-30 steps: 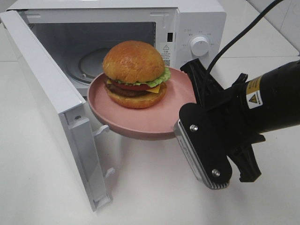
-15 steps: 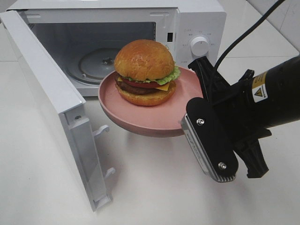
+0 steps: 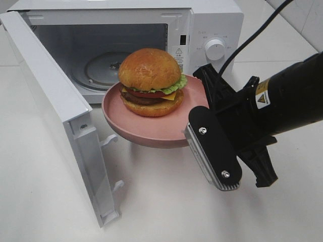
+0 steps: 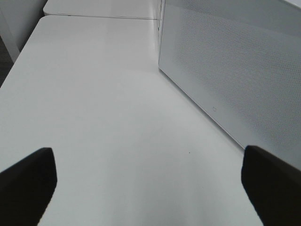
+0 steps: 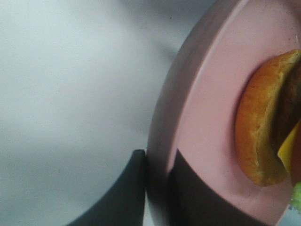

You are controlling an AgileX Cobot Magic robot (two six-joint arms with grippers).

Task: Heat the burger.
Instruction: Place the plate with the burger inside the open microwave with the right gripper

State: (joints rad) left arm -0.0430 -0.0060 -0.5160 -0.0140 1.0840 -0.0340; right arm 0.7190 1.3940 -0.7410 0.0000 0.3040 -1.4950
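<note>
The burger, with a golden-brown domed bun, lettuce, tomato and cheese, sits on a shallow pink dish. My right gripper is shut on the dish's right rim and holds it in the air, just in front of the open microwave. In the right wrist view the fingers pinch the dish rim, with the burger beyond. My left gripper is open and empty over bare table, beside the outer face of the door. It does not show in the exterior view.
The microwave door swings out to the left, toward the front. The glass turntable lies inside the cavity. A round knob is on the control panel. White table surrounds it.
The right gripper carried the dish and burger right and slightly up, then back left a little. It stays held in front of the microwave opening.
</note>
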